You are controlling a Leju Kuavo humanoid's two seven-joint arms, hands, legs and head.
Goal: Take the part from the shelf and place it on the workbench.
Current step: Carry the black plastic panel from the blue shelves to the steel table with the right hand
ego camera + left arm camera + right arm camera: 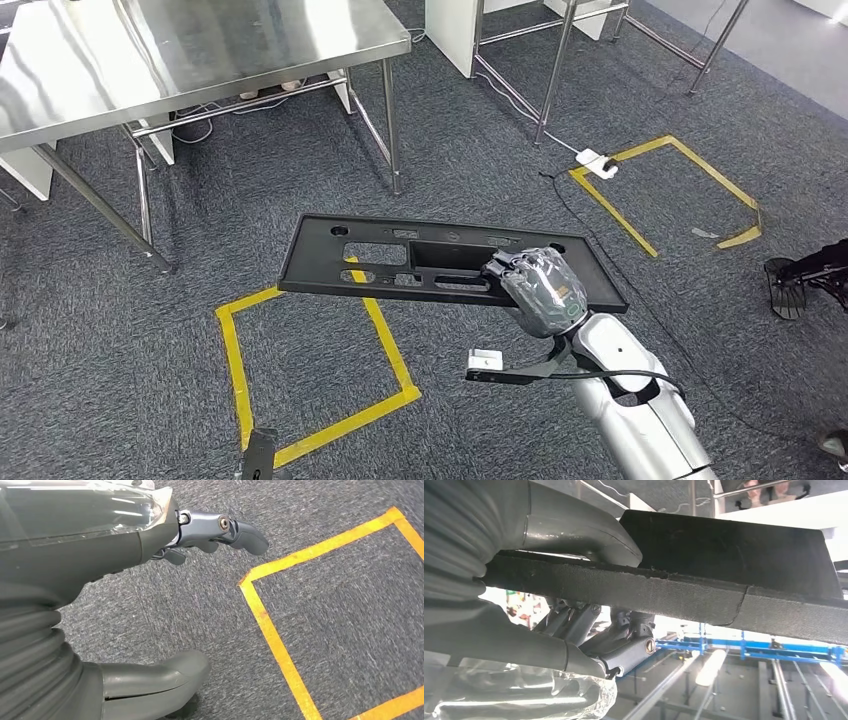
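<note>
One flat black rectangular plastic panel with several cut-out slots is held level above the grey carpeted floor, its long axis running across the head view from left to right, with the right end angled slightly nearer. It is grasped near its right end by the right hand; in the right wrist view the thumb is pressed on one face of the panel and the darker fingers are curled against the other. The left hand is seen hanging over the carpet with nothing held, its fingers bent and apart. One shiny stainless-steel workbench is seen at the upper left, well apart from the panel. Two yellow tape squares are marked on the floor.
</note>
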